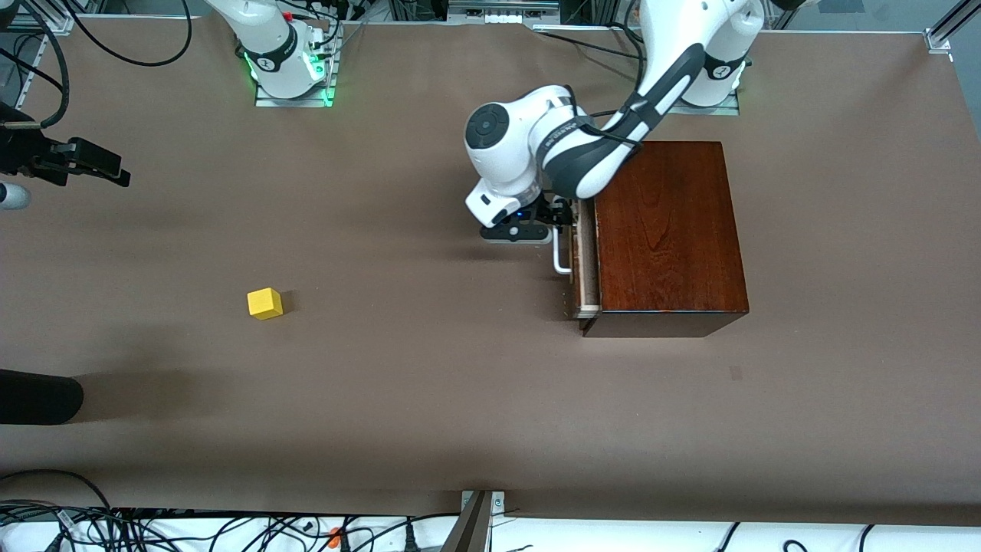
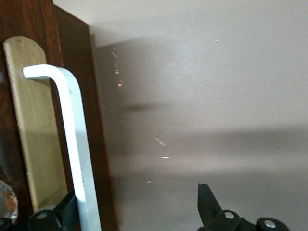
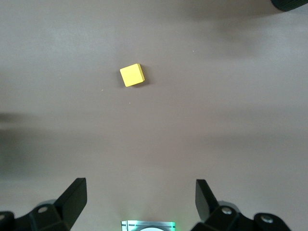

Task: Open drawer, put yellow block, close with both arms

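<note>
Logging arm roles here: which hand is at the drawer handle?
The left hand: its fingers straddle the white handle. The right hand hangs open above the block.

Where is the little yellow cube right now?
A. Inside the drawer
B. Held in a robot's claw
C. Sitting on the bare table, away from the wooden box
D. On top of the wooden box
C. The yellow block sits alone on the brown table, toward the right arm's end, well apart from the wooden box; the right gripper hangs open above it, touching nothing.
</note>
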`<action>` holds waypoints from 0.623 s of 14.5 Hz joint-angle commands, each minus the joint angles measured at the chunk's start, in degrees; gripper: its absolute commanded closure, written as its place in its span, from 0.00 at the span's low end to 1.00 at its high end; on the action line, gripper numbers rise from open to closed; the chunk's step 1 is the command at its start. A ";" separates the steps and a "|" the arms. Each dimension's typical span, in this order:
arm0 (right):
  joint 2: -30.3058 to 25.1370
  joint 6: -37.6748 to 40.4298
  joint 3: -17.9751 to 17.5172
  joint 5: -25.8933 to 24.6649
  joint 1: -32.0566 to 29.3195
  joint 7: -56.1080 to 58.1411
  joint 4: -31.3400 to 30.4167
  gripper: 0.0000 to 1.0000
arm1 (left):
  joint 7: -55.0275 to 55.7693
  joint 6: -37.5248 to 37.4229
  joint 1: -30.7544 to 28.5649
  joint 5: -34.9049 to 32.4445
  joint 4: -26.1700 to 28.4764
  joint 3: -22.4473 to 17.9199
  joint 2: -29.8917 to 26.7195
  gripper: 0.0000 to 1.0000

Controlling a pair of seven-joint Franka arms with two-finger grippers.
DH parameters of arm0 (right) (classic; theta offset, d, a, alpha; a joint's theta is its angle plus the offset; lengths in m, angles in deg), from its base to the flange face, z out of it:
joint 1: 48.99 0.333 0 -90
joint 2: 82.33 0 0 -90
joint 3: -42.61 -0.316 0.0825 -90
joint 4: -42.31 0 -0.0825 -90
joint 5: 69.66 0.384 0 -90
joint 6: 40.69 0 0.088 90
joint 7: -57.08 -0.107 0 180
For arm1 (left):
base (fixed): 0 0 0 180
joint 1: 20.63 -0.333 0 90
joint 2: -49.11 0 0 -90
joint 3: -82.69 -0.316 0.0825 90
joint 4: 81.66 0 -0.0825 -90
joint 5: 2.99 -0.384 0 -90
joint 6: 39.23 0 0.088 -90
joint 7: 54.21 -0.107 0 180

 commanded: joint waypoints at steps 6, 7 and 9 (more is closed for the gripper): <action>-0.36 0.86 -0.53 -0.11 -0.65 -0.35 0.37 0.00 | 3.56 -0.06 6.32 -0.25 -9.98 0.58 6.72 0.00; -0.36 0.86 -0.53 -0.02 -0.65 -0.35 0.37 0.00 | 4.00 -0.06 6.67 -0.25 -11.12 0.58 7.69 0.00; -0.36 0.78 -0.53 -0.02 -0.65 -0.35 0.37 0.00 | 4.18 -0.14 7.98 -0.34 -13.75 0.58 9.36 0.00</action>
